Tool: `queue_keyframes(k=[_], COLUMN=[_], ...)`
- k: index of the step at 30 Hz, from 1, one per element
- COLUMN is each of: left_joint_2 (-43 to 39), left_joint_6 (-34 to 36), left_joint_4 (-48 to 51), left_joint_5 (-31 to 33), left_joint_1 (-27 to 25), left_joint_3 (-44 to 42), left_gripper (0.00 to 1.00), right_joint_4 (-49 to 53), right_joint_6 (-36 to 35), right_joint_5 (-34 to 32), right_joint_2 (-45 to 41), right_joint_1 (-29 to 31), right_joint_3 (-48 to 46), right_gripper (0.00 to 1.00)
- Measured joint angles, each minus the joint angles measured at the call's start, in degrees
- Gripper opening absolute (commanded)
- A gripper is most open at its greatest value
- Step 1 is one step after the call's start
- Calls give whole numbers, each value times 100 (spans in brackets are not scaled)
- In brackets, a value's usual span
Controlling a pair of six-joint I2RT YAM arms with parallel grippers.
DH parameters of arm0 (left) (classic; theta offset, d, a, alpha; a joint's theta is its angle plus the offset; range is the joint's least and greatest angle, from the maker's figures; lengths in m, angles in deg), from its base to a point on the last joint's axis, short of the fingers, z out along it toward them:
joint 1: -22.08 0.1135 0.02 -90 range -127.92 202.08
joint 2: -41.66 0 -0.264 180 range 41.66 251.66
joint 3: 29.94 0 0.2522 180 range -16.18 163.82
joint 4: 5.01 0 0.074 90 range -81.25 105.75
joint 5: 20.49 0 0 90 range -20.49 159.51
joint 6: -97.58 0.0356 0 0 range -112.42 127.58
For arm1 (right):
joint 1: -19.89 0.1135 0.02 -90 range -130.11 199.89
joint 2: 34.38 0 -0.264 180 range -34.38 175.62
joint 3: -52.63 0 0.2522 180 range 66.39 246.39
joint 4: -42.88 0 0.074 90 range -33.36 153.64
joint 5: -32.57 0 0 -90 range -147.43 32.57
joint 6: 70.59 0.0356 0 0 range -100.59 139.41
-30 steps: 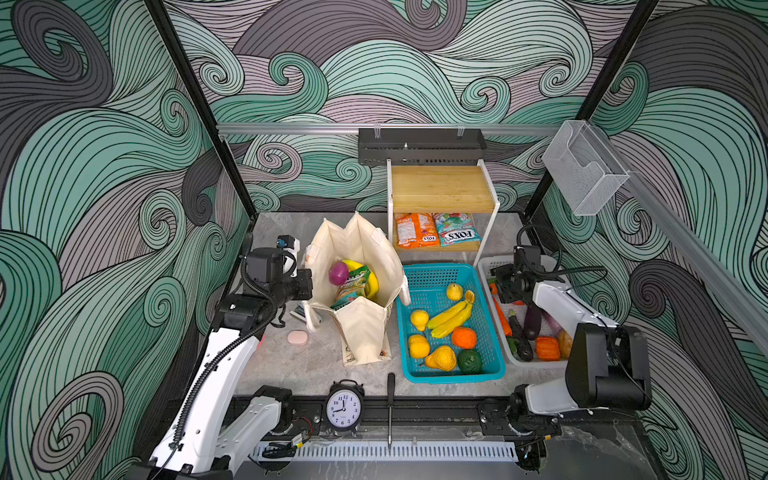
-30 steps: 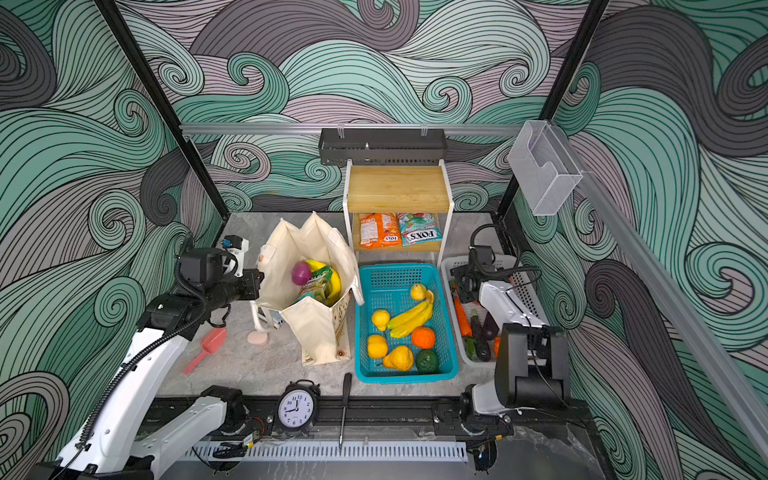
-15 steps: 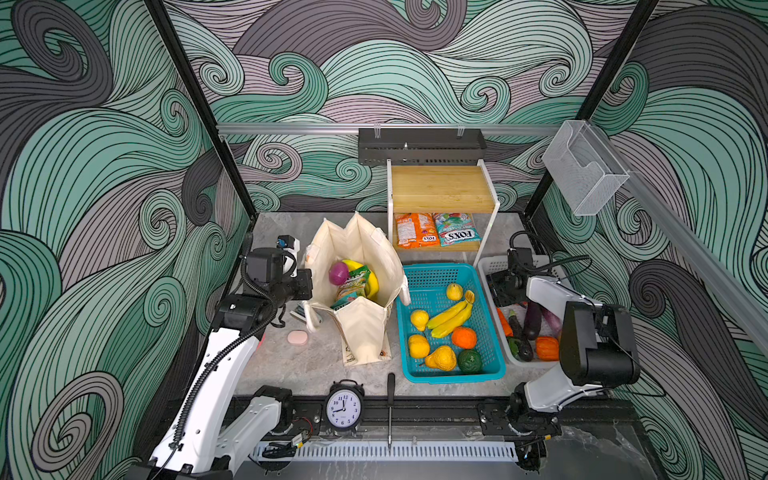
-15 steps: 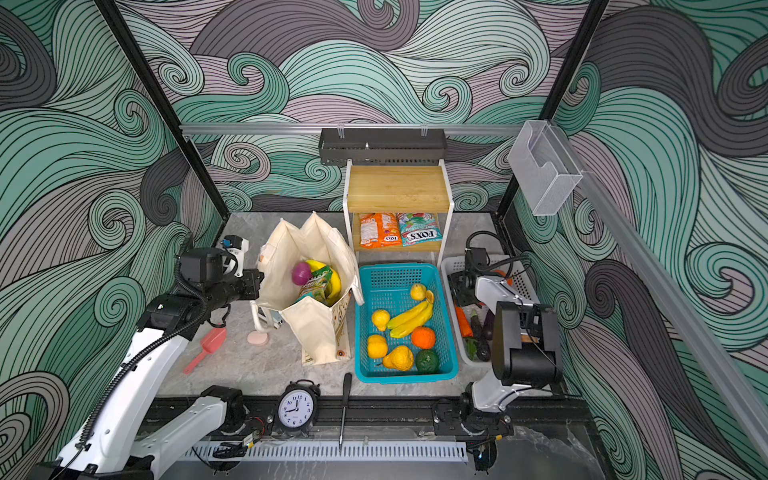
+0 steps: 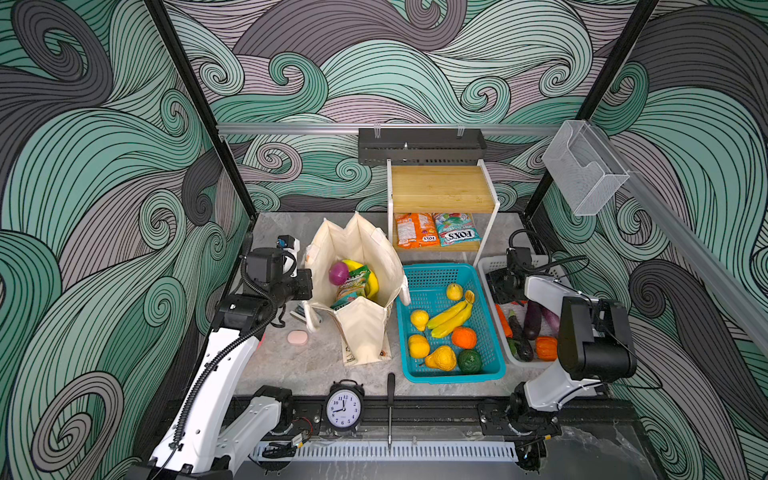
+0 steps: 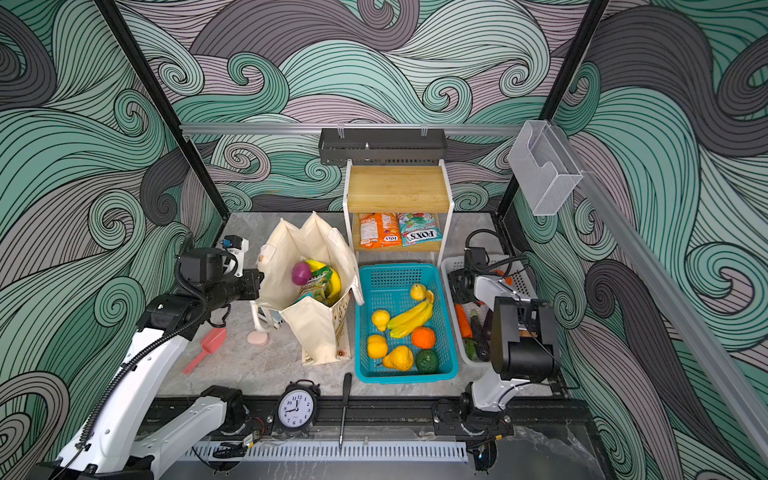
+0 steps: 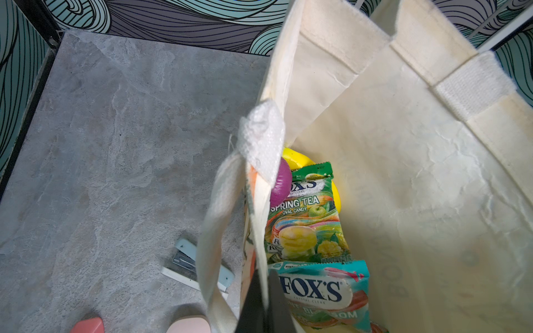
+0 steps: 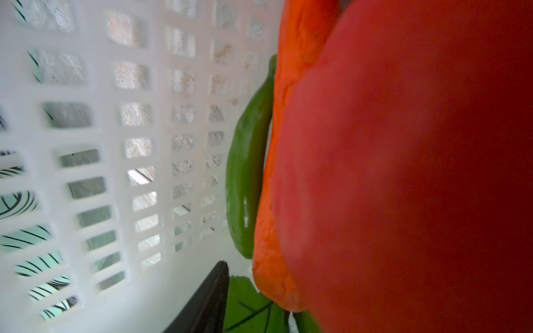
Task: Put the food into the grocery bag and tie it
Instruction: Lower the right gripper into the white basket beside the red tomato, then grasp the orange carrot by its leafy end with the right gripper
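right claw (image 5: 500, 291) has sunk into white basket (image 5: 487, 266) (grip unclear, red vegetable (image 8: 403, 173) crowding it); left claw (image 7: 265, 305) clamps grocery bag (image 7: 403, 173) rim.

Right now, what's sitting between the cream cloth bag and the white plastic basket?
A teal plastic basket holding toy fruit; both top views show it.

Both your top views are bright and evenly lit, with soft shadows and bowed edges. Your right wrist view is blurred by a close red vegetable (image 8: 418, 173); your left wrist view is sharp.
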Motion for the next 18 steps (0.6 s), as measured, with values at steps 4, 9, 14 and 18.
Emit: queue_keyframes(k=[4, 9, 14, 18], left_joint_2=[0, 0, 0, -4], left_joint_6=[0, 0, 0, 2], left_joint_4=[0, 0, 0, 0], left_joint_5=[2, 2, 2, 2], left_joint_1=[0, 2, 2, 2], left_joint_3=[0, 0, 0, 0], left_gripper=[0, 0, 0, 0], right_joint_4=[-48, -42, 70, 83], right_joint_6=[24, 33, 109, 151], right_joint_5=[66, 22, 26, 22], right_joint_2=[20, -114, -505, -793], right_joint_1=[-2, 0, 0, 4], right_joint_3=[-11, -114, -197, -197], right_gripper=[32, 30, 29, 29])
